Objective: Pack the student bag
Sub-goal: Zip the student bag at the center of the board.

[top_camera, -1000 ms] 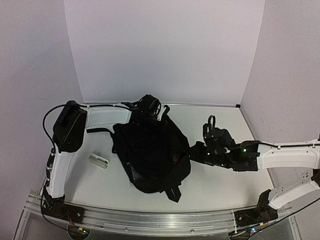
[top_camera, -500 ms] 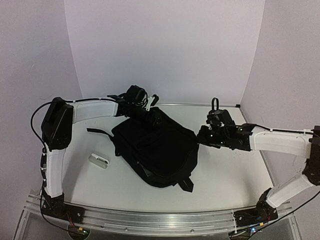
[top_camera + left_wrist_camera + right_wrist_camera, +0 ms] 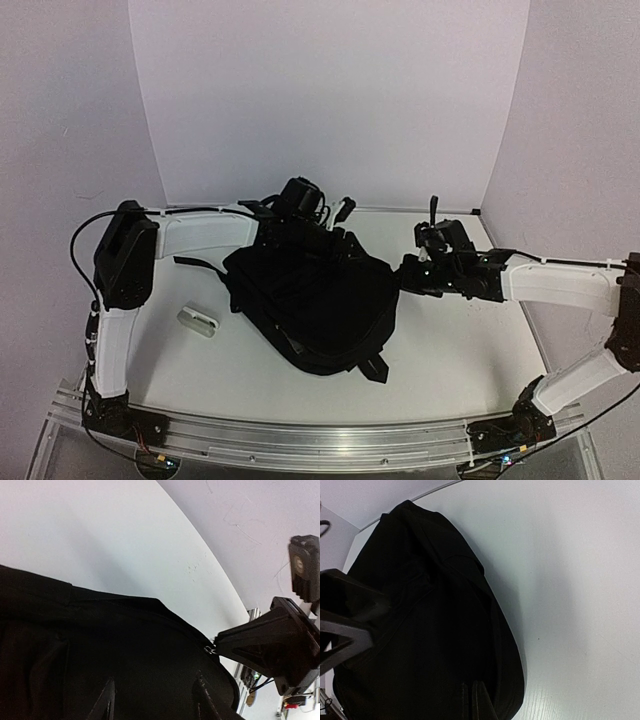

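Observation:
The student bag (image 3: 310,300), a big black soft backpack, lies in the middle of the table. It fills the lower half of the left wrist view (image 3: 100,650) and the left of the right wrist view (image 3: 430,620). My left gripper (image 3: 335,232) hovers over the bag's far top edge, open, its two fingertips (image 3: 107,700) apart above the black fabric with nothing between them. My right gripper (image 3: 400,275) is at the bag's right edge, shut. Its tip meets the small metal zipper pull (image 3: 211,650) on the seam.
A small white object (image 3: 198,320) lies on the table left of the bag. A black strap (image 3: 195,262) trails out toward it. White walls close the table at the back and on both sides. Bare tabletop (image 3: 450,350) lies right of the bag.
The left gripper opened, let go of the bag's top, drew back left and returned over the bag. The right gripper moved right and toward the back wall with the bag's edge, and the bag now lies flatter.

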Robot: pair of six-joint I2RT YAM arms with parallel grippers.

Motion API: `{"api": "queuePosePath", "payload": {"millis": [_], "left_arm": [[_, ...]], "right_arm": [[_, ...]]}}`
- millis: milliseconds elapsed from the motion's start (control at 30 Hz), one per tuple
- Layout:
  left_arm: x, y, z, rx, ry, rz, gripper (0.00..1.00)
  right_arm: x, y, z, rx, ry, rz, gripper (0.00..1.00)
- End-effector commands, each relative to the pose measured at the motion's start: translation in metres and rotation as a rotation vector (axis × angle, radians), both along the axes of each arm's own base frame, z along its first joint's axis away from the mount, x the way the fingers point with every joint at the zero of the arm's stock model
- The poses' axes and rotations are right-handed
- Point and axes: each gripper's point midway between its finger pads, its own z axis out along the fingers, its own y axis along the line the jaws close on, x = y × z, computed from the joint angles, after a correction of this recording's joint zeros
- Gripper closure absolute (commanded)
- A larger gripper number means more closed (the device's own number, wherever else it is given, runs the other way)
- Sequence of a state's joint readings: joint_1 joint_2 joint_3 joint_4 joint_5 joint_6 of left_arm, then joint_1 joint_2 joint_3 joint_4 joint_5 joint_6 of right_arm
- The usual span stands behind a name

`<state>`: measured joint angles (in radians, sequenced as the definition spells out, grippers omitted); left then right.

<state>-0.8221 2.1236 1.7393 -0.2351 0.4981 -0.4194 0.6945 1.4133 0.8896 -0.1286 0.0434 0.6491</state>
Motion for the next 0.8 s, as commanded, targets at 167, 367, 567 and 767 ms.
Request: {"api": "queuePosePath", "payload": {"millis": [167,367,567,767], "left_arm": [[-0.002,-0.048,-0.012,-0.195,0.114,-0.082,0.55],[0.002,-0.061,-0.041,-0.182,0.176,-0.088,0.58],[0.006,-0.065,-0.055,-0.164,0.204,-0.074,0.57],[0.007,-0.065,-0.058,-0.16,0.203,-0.071,0.56]], "right_arm": [[-0.019,0.0,0.007,0.108,-0.004,0.023,1.0],[-0.033,0.0,0.01,0.148,0.001,0.031,1.0],[-0.048,0.01,0.011,0.177,0.026,0.062,1.0],[-0.075,0.045,0.001,0.157,0.065,0.118,1.0]]}}
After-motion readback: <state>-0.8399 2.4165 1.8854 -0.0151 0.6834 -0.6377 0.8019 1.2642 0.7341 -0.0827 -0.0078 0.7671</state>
